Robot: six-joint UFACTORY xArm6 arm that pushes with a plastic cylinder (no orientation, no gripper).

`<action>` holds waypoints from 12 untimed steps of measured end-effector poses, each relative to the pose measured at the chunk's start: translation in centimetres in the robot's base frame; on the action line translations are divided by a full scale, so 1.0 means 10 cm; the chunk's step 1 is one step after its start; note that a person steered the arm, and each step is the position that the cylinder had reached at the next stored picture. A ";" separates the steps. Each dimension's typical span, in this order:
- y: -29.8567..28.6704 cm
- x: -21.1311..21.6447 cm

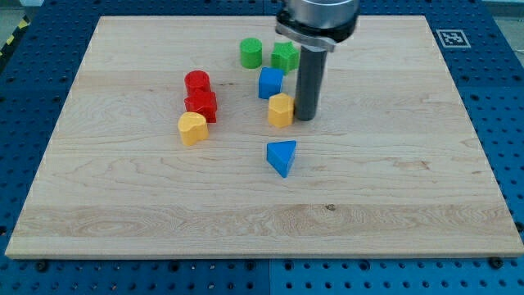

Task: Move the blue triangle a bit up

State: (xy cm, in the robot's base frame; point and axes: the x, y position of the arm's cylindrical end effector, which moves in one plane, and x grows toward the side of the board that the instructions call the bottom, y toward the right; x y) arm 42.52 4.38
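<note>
Tip (305, 117) rests on tabletop (409, 180), just right of yellow block (281, 110), above blue triangle (282, 156) and apart from it. Arm carries no gripper, only the rod.

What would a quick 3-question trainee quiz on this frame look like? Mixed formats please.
1. True or false: my tip touches the blue triangle.
2. Which block sits closest to my tip? A) yellow block at centre B) red cylinder C) green cylinder
3. Fill in: to go up the view, the blue triangle needs a push from the view's ____.

Key:
1. False. My tip stands above it in the view, right beside the central yellow block, with bare board between tip and triangle.
2. A
3. bottom
</note>
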 end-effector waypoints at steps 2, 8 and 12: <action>-0.78 0.00; -0.11 1.23; -0.29 0.86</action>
State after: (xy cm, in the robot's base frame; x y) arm 51.11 1.47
